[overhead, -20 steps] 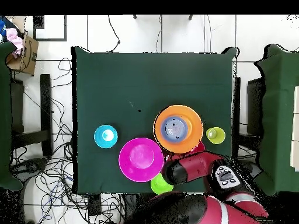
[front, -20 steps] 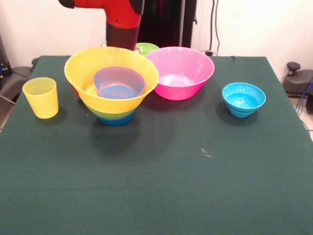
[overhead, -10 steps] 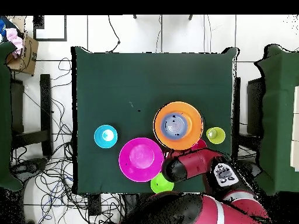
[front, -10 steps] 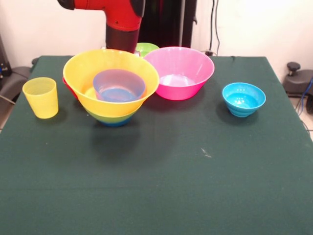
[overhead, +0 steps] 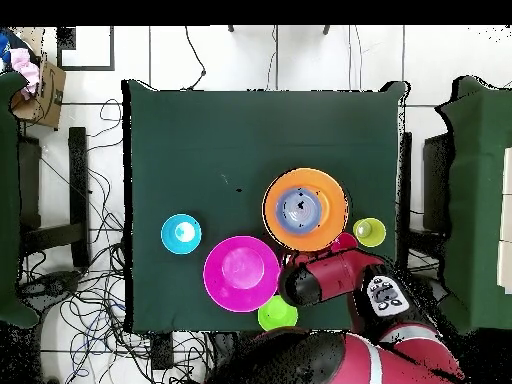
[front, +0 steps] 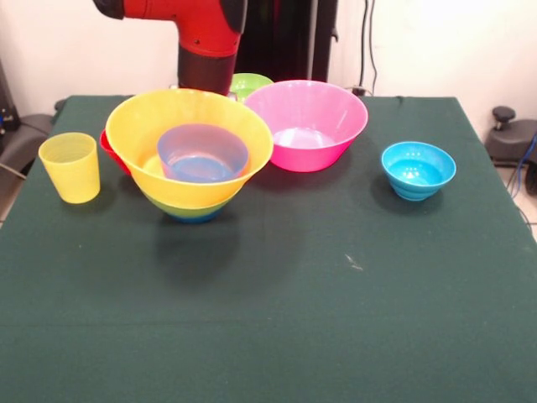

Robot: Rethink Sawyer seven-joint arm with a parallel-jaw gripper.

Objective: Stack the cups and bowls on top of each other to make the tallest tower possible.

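Table (front: 277,319), green cloth. Arm (front: 201,34) comes down behind the orange bowl (front: 190,147); gripper hidden behind that bowl in the front view and under the arm in the overhead, so cannot tell whether the jaws are open or closed.

Orange bowl: largest, sits on a green and a blue bowl, only their lower bands showing beneath it. A purple cup (front: 203,153) stands inside it. This nest is the tower so far, low and wide.

Pink bowl (front: 307,124): just beside the orange one, rims near or touching, empty. Green bowl (front: 251,83) behind both, mostly hidden.

Blue bowl (front: 418,170): alone, well apart from the rest.

Yellow cup (front: 70,167): upright, near the orange bowl. Red cup (front: 112,149): a sliver showing behind the orange rim.

Handling, as judged: thin glossy plastic, light, stiff enough but slippery; walls flare, so a pinch over the rim is the likely hold. Nested pieces may lift together.
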